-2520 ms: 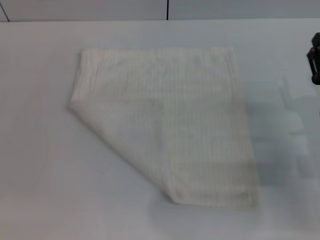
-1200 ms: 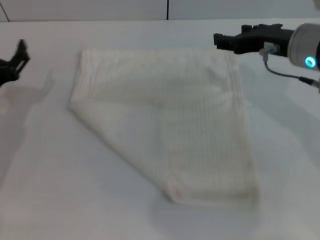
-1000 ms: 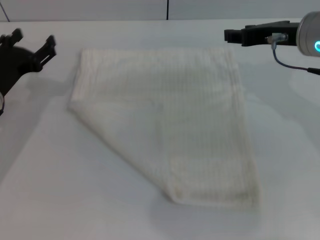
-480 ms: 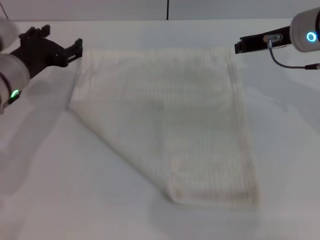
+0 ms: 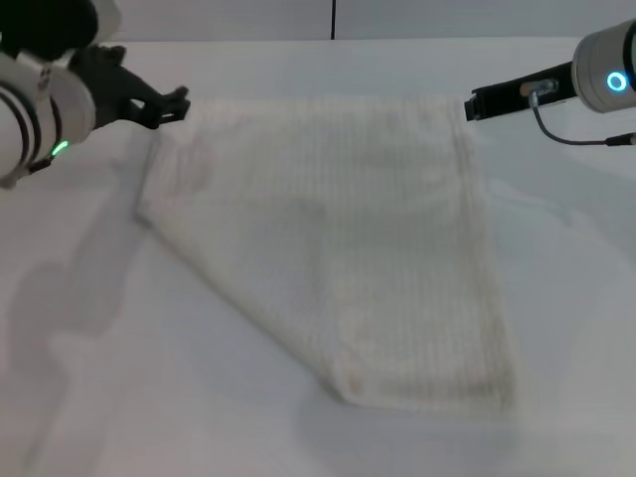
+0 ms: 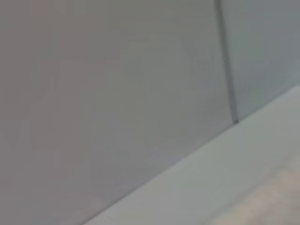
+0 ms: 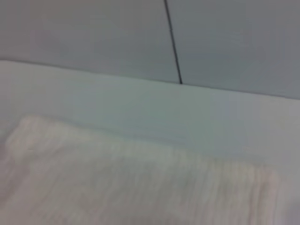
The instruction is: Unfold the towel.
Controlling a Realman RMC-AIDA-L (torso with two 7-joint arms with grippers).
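The towel point(image 5: 338, 238) is a cream-white ribbed cloth lying flat on the white table point(image 5: 89, 378). Its near left part is folded over along a diagonal edge. My left gripper point(image 5: 171, 103) is at the towel's far left corner, well above the cloth. My right gripper point(image 5: 473, 103) is at the towel's far right corner. The right wrist view shows the towel's far edge point(image 7: 140, 187) close below that arm. The left wrist view shows mostly wall and a strip of the table point(image 6: 225, 168).
A grey wall with a dark vertical seam point(image 5: 332, 18) runs behind the table's far edge. It also shows in the right wrist view point(image 7: 172, 42). Bare tabletop surrounds the towel on the left, right and front.
Both arms have come in from the sides. The left gripper has moved right to the towel's far left corner. The right gripper has settled at the far right corner. The towel has not moved.
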